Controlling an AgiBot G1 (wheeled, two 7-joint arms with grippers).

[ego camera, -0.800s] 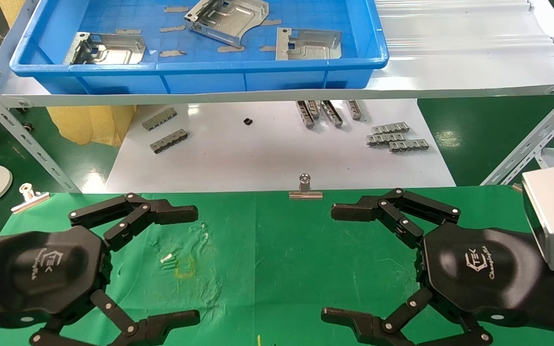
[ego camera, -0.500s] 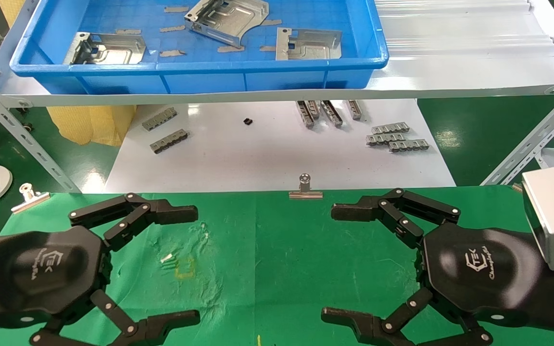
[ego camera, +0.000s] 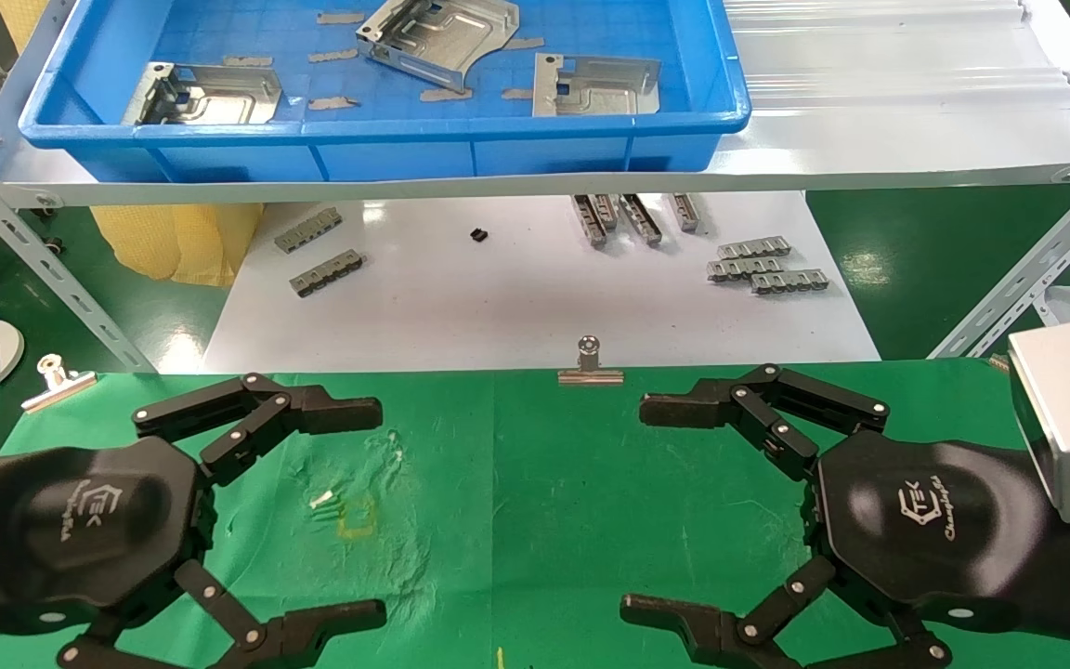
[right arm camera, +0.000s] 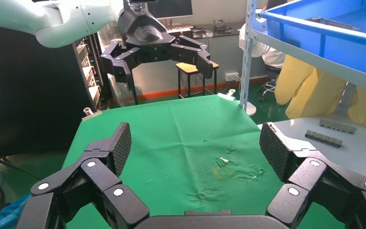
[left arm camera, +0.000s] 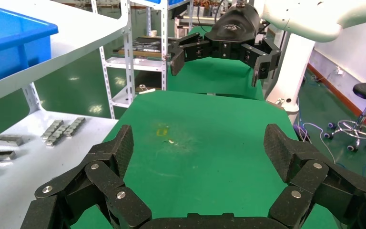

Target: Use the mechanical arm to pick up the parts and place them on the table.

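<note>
While both arms hang high over the green desk [ego camera: 535, 483], nothing is held:
Left end effector [ego camera: 377, 506]: over the desk's left side, fingers spread wide apart, nothing between them; the left wrist view shows the same gap [left arm camera: 198, 143].
Yellow mark [ego camera: 356, 518]: on the wrinkled cloth seen between the left end effector's fingers.
Left part [ego camera: 203, 93]: a silver plate lying flat at the left end of the blue tray [ego camera: 386, 149].
Middle part [ego camera: 437, 32]: tilted, at the tray's far middle.
Right part [ego camera: 595, 85]: flat, near the tray's front right.
Tray: on the raised white shelf [ego camera: 906, 111], well apart from both end effectors.
Toothed strips [ego camera: 326, 274]: scattered on the white board [ego camera: 516, 297] below the shelf.
Binder clip [ego camera: 590, 363]: on the desk's far edge, between the two end effectors.
Right end effector [ego camera: 632, 506]: over the desk's right side, fingers wide apart and empty, also seen in the right wrist view [right arm camera: 195, 143].
</note>
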